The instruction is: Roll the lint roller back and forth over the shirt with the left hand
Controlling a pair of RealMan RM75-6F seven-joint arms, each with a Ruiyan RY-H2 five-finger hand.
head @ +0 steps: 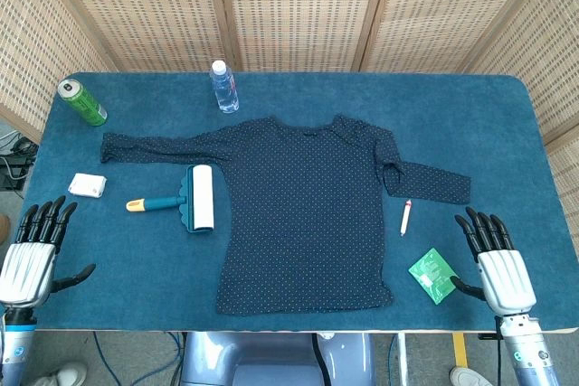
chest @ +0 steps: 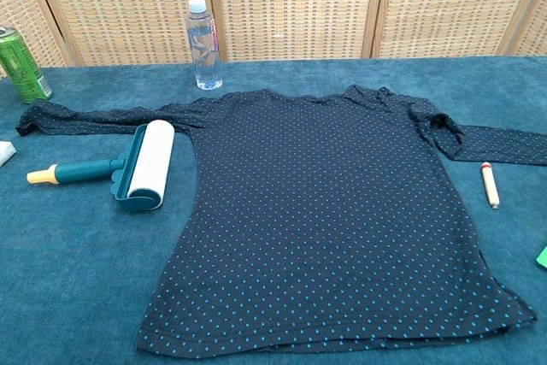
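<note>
The lint roller (chest: 141,167) lies on the tabletop (chest: 68,279), touching the spread shirt's (chest: 333,220) left edge.

Left hand (head: 32,255): black fingers, ribbed silver-white back plate, black thumb, grey-blue wrist below. Right hand (head: 496,264): matched it, with black fingers, pale silver back shell and a grey wrist cuff bearing small dark fittings

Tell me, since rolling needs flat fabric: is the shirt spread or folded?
Mostly spread: the shirt lies flat on the table, one sleeve folded back.
</note>
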